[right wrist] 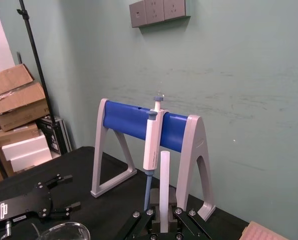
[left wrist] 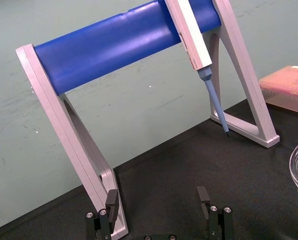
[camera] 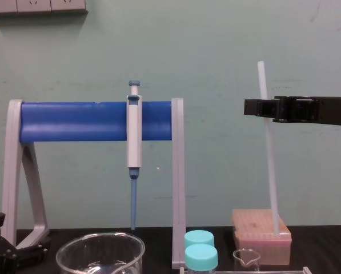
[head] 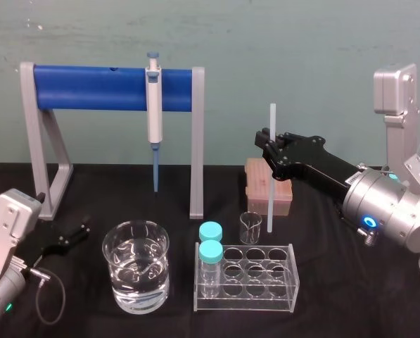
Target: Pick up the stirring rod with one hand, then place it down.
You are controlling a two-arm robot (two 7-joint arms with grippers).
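A black tabletop [head: 350,289] is set before a teal wall [head: 266,42]. At the far left, the left gripper [head: 74,236] is seen low over the table by the left foot of the pipette stand [head: 90,88], its fingers [left wrist: 107,200] spread wide with nothing held between them. A pipette [head: 154,105] with a blue tip is hung on the stand's blue bar. In front, a glass beaker [head: 136,271] of clear liquid is placed, then a clear tube rack [head: 266,301] in which two teal-capped tubes [head: 210,243] are stood. A small beaker [head: 250,227] and a pink tip box [head: 257,184] are found behind the rack. The stirring rod [head: 271,190] is held nearly upright just beside the box, clamped near its upper end by the closed fingers of the right gripper [head: 269,146], which is reached in from the right. Whether its lower end touches the table cannot be told.
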